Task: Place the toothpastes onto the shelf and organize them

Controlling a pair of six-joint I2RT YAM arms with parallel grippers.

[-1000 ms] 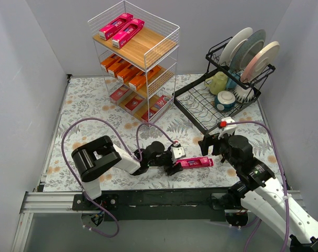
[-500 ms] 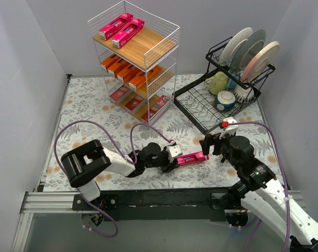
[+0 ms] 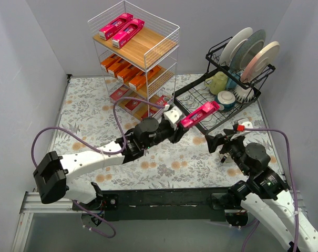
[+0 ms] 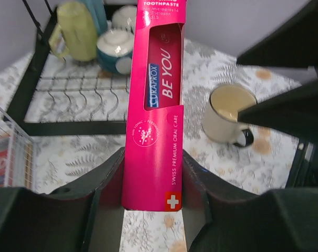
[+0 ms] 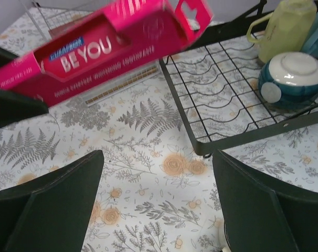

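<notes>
My left gripper point(image 3: 177, 125) is shut on a bright pink toothpaste box point(image 3: 199, 115), held in the air above the table near the dish rack's front left corner. In the left wrist view the box point(image 4: 157, 100) stands clamped between both fingers point(image 4: 95, 181). The box also shows in the right wrist view point(image 5: 101, 47). My right gripper point(image 3: 222, 142) is open and empty, high over the floral table. The white wire shelf point(image 3: 169, 32) stands at the back with two pink boxes point(image 3: 122, 29) on top, orange boxes point(image 3: 128, 71) in the middle and dark red boxes point(image 3: 140, 103) on the bottom tier.
A black wire dish rack point(image 3: 201, 113) with plates point(image 3: 253, 52), a green mug point(image 3: 217, 82) and a blue-white lidded pot point(image 3: 225, 100) stands at the right. A cream cup point(image 4: 228, 113) stands on the table next to my right arm.
My left gripper has lifted the pink box off the table and carried it up and away toward the shelf and dish rack. My right gripper has moved slightly right and back.
</notes>
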